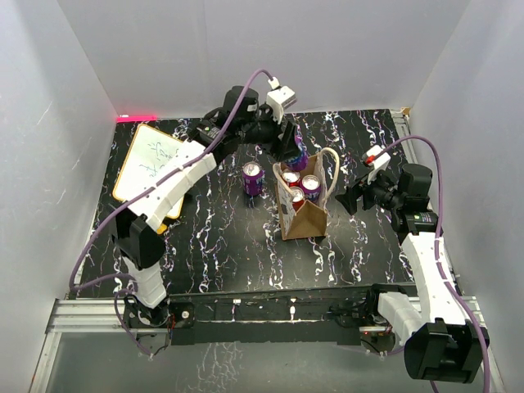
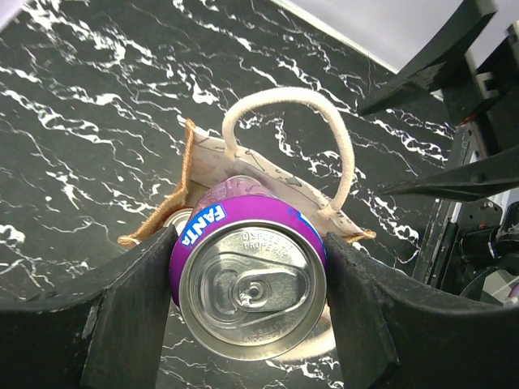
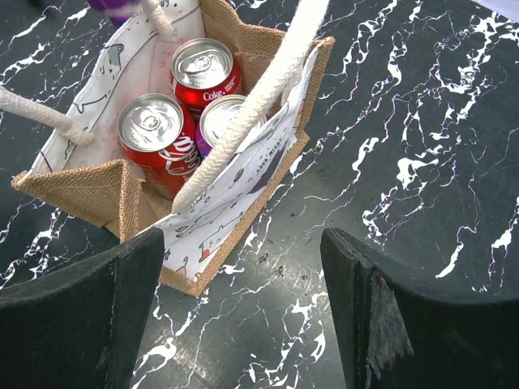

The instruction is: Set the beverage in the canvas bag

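The tan canvas bag [image 1: 304,214] stands mid-table with cream handles; it also shows in the right wrist view [image 3: 97,190] and the left wrist view [image 2: 212,162]. Inside it are two red Coke cans [image 3: 154,138] and one purple-rimmed can [image 3: 223,117]. My left gripper [image 1: 292,155] is shut on a purple Fanta can [image 2: 251,271] and holds it over the bag's far end. Another purple can [image 1: 253,178] stands on the table left of the bag. My right gripper [image 3: 243,300] is open and empty, just right of the bag.
A whiteboard [image 1: 151,168] lies at the far left of the black marbled table [image 1: 221,246]. White walls close in on three sides. The right arm's fingers [image 2: 438,69] show beyond the bag in the left wrist view.
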Robot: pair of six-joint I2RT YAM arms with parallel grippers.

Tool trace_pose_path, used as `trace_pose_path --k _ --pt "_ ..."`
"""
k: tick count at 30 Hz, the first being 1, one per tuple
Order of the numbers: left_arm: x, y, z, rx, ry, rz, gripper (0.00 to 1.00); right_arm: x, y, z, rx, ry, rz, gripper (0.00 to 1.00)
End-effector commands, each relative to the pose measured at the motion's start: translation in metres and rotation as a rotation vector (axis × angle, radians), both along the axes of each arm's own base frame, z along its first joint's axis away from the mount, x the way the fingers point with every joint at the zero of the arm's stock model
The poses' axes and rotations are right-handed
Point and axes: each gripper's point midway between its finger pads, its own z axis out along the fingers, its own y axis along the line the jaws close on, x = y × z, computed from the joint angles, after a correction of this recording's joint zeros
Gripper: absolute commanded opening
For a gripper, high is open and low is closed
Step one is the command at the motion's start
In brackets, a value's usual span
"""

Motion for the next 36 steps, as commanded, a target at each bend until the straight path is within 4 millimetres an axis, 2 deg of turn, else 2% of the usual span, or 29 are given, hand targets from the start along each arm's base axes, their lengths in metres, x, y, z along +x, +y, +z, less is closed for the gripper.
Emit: trace_pose_path --k 1,8,15,22,32,36 --pt "-0.01 -0.023 0.025 -0.106 -0.042 -0.082 0.0 0.004 0.0 0.015 0.0 -0.076 0.005 0.81" --pt "-0.015 -0.042 -0.007 -0.065 0.005 -0.111 0.0 0.003 -0.001 0.016 -0.001 -0.081 0.002 0.81" --pt "-0.027 -0.056 -0.028 -0.031 0.033 -0.141 0.0 0.003 -0.001 0.017 0.0 -0.083 0.003 0.81" --pt "-0.041 -0.064 -0.039 -0.005 0.04 -0.17 0.0 0.003 -0.001 0.017 -0.001 -0.085 0.001 0.81" --pt "-0.041 -0.065 -0.047 0.011 0.043 -0.149 0.0 0.002 -0.001 0.017 -0.001 -0.085 0.0 0.81" --pt "-0.052 -0.068 -0.049 0.006 0.07 -0.182 0.0 0.003 -0.002 0.017 -0.001 -0.085 0.0 0.81"
